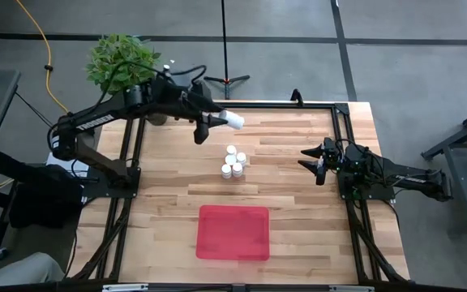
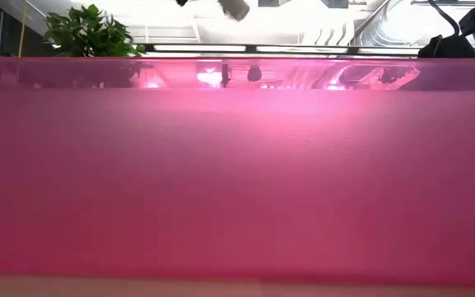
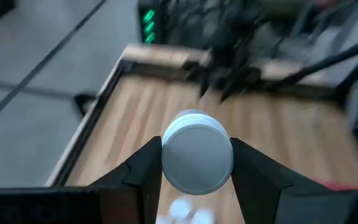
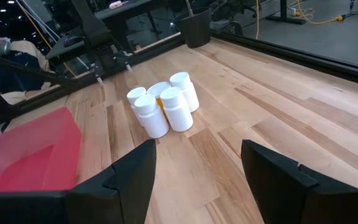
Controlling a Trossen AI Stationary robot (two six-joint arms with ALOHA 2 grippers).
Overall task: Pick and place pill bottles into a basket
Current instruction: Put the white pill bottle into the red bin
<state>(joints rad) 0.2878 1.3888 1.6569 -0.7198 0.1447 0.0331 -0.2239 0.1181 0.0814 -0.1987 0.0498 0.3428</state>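
Five small cylindrical pill bottles [image 1: 233, 162] with round white caps, at least one showing an amber body, stand upright and touching in a tight cluster near the middle of the pale, grained wooden table [image 1: 298, 203]. A sixth white-capped bottle [image 1: 235, 121] is off the table, clamped sideways in the left gripper [image 1: 224, 119], whose dark fingers [image 3: 143, 163] press against both sides of its smooth round cap [image 3: 197, 159], above the table's far side beyond the cluster. The shallow translucent red plastic basket [image 1: 233, 233], rectangular with rounded corners, lies flat near the front edge, well apart from the cluster, and nothing shows inside it. Bare wood lies open between cluster and basket and on both sides of them. The right gripper [image 1: 314, 164] waits near the table's right edge, its blunt dark fingers [image 4: 277, 174] spread wide and holding nothing, pointing at the cluster. A leafy green plant [image 1: 122, 58] stands at the far left corner.
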